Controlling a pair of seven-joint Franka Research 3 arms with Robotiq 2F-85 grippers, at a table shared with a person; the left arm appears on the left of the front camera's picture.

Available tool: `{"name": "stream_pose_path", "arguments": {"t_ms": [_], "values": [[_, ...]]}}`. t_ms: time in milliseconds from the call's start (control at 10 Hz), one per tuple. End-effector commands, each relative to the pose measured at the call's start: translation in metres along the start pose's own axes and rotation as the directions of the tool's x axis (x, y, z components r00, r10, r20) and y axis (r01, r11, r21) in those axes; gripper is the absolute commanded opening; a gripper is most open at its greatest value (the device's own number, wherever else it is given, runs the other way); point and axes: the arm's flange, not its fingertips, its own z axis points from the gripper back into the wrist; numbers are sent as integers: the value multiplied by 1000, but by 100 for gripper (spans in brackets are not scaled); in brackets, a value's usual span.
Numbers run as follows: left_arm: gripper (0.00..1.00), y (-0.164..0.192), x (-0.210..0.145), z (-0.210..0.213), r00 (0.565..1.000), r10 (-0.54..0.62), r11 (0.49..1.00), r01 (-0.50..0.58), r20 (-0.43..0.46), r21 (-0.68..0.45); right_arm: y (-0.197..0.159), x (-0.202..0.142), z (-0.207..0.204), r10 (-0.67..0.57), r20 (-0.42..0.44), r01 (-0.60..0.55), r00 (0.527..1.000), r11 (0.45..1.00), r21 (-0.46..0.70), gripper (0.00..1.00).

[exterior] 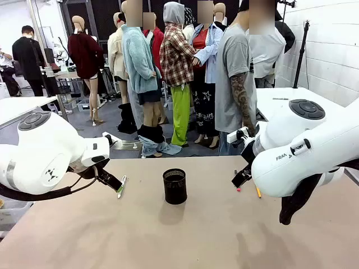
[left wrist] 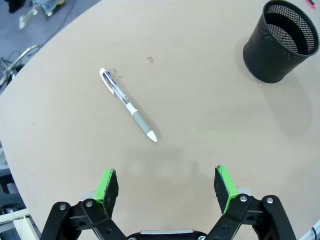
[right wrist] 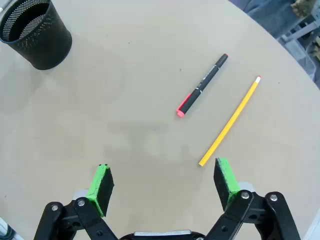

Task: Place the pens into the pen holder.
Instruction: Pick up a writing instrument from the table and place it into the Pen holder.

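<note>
The black wire-mesh pen holder (exterior: 175, 186) stands upright at the table's middle, seen too in the left wrist view (left wrist: 282, 41) and right wrist view (right wrist: 35, 33), and looks empty. A silvery-white pen (left wrist: 128, 105) lies flat on the table ahead of my open left gripper (left wrist: 167, 182); its end shows by the left arm (exterior: 121, 187). A dark pen with a pink-red tip (right wrist: 202, 85) and a yellow pencil (right wrist: 229, 121) lie side by side ahead and right of my open right gripper (right wrist: 162, 184). The pencil's end (exterior: 258, 191) peeks out under the right arm. Neither gripper holds anything.
A person in a grey T-shirt (exterior: 236, 84) stands at the table's far edge, right of centre. My two white arms (exterior: 45, 154) (exterior: 305, 148) hang over the table's left and right sides. Bare tabletop (exterior: 179, 235) lies in front of the holder.
</note>
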Motion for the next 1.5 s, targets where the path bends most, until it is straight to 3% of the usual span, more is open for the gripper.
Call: {"name": "stream_pose_path", "arguments": {"t_ms": [0, 900, 1000, 1200, 1400], "values": [[100, 0, 0, 0, 1000, 0, 1000, 0, 1, 0, 0, 0, 0, 0, 0, 0, 1000, 1000, 0, 100], [100, 0, 0, 0, 1000, 0, 1000, 0, 1, 0, 0, 0, 0, 2, 0, -2, 1000, 1000, -1, 100], [100, 0, 0, 0, 1000, 0, 1000, 0, 1, 0, -11, 11, 0, -12, -35, 8, 999, 995, -104, 100], [100, 0, 0, 0, 1000, 0, 1000, 0, 1, 0, -27, 48, -10, -42, -89, 32, 995, 992, -120, 100], [100, 0, 0, 0, 1000, 0, 1000, 0, 1, 0, -45, 78, -39, -99, -228, 69, 969, 988, -138, 100]]}}
